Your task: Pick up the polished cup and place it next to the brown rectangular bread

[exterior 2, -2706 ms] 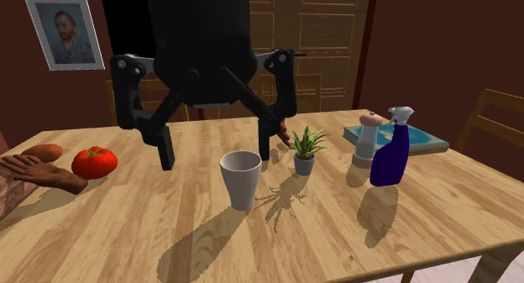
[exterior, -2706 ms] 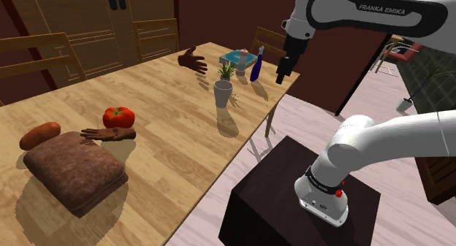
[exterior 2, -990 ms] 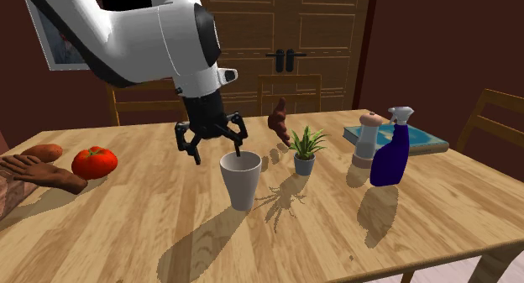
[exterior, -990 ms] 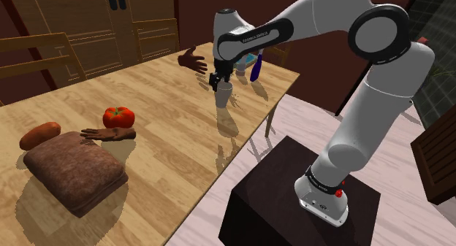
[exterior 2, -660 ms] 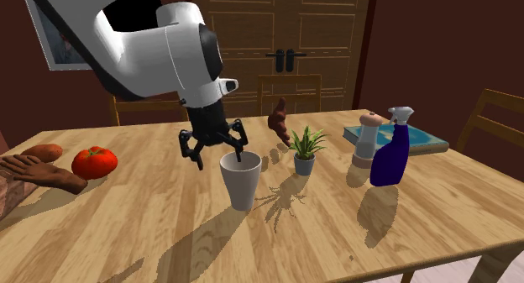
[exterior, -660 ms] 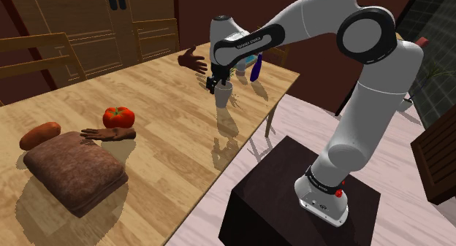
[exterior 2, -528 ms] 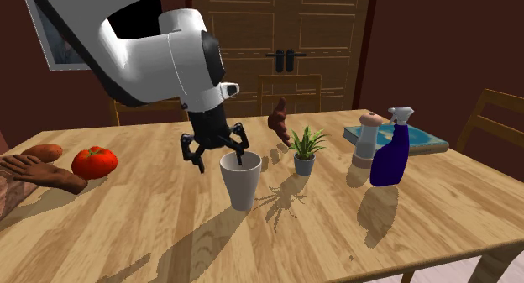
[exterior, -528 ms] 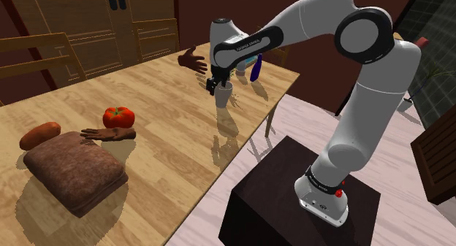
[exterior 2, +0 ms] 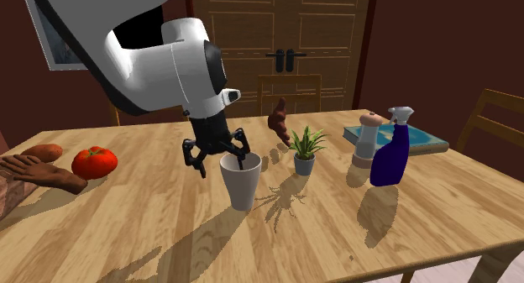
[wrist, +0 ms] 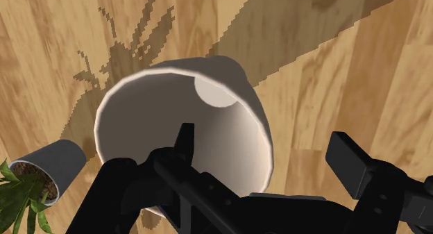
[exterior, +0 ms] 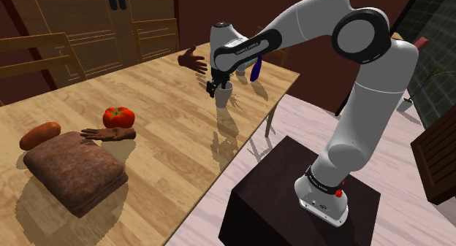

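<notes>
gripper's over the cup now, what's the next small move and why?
Probably close the fingers. The gripper is open and straddles the rim of the white cup. In the wrist view one finger sits inside the cup and the other outside, with the cup wall between them and not clasped. The cup stands upright, so pinching the wall should secure it before any lift.

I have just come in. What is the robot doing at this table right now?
The white arm holds its black gripper at the pale cup, which stands upright on the wooden table beside a small potted plant. The fingers are open and straddle the cup's wall, one inside and one outside, so the cup is not yet gripped. The brown bread lies well away along the table, near a tomato.
</notes>
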Motion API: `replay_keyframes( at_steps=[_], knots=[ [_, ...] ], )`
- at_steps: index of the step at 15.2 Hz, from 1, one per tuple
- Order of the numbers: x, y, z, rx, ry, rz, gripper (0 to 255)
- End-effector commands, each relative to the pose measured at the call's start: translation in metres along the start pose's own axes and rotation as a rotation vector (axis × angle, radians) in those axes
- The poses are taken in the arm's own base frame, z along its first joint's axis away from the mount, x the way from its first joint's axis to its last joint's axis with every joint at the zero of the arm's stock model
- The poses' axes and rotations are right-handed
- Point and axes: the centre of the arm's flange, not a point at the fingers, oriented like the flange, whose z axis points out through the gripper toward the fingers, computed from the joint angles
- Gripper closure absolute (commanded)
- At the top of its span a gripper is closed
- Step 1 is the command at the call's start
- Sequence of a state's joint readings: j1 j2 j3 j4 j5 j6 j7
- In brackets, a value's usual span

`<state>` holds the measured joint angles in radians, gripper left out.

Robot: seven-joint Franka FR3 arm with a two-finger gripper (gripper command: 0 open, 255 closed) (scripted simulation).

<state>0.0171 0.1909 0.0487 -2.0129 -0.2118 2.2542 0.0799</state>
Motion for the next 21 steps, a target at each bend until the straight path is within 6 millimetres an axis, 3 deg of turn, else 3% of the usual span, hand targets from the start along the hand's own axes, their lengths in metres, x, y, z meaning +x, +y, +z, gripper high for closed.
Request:
replay_keyframes(
  at_steps=[1, 2, 11, 21],
  knots=[
    [0.0, 0.0, 0.0, 0.0, 0.0, 0.0, 0],
    [0.0, 0.0, 0.0, 0.0, 0.0, 0.0, 255],
    [0.0, 0.0, 0.0, 0.0, 0.0, 0.0, 255],
    [0.003, 0.008, -0.052, 0.0, 0.0, 0.0, 255]
  ],
)
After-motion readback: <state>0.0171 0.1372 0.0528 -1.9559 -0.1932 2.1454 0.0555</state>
